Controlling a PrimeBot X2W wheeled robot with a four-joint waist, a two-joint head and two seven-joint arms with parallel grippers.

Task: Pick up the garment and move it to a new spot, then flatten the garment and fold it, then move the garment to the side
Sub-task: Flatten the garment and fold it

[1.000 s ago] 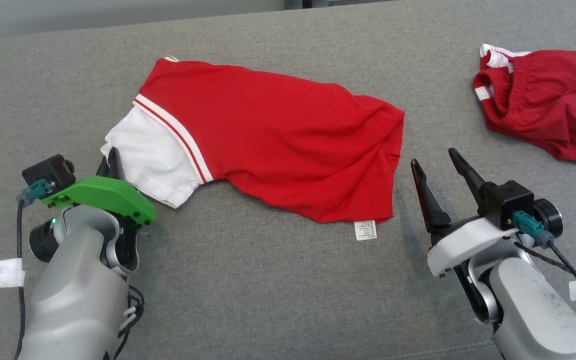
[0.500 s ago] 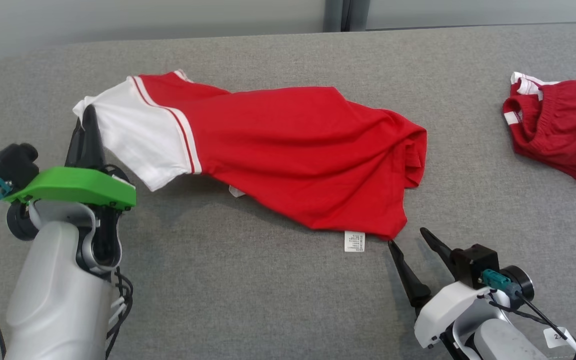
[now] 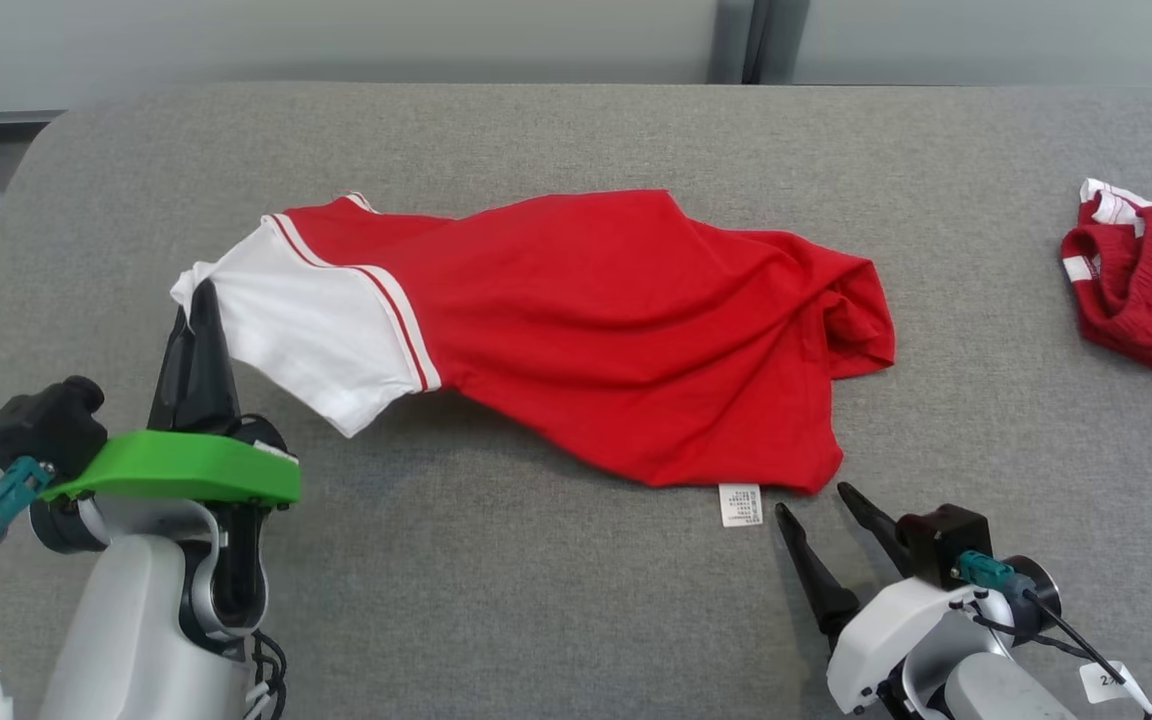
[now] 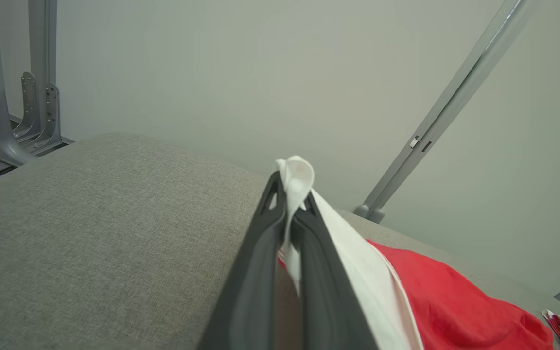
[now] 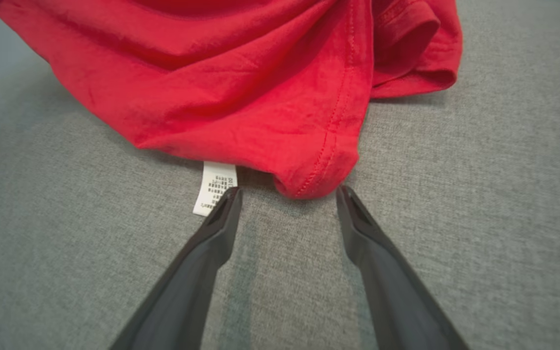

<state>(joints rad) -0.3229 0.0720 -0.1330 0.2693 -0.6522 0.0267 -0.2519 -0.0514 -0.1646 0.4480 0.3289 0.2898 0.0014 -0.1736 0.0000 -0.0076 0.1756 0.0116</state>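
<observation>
Lifted since a second ago: the left hand (image 3: pixel 198 300) has drawn the white sleeve (image 3: pixel 316 330) up off the tabletop (image 3: pixel 536 600), and the right hand (image 3: pixel 813 499) has closed in on the hem.

Judging by this, the pick-up is half made. The left hand is pinched tight on the sleeve cuff. The right hand stands wide, its tips just short of the red hem corner (image 5: pixel 309 180), beside the white care label (image 3: pixel 740 504). The garment (image 3: pixel 616 330) lies mid-tabletop, its sleeve end raised. Next the right hand likely needs to slide forward round that corner and close, then both lift evenly. The cloth is thin, soft jersey, creased in diagonal folds and rolled over at its right edge. The grey cover is coarse-woven and may drag. A second red garment (image 3: pixel 1146 290) lies crumpled well apart.
</observation>
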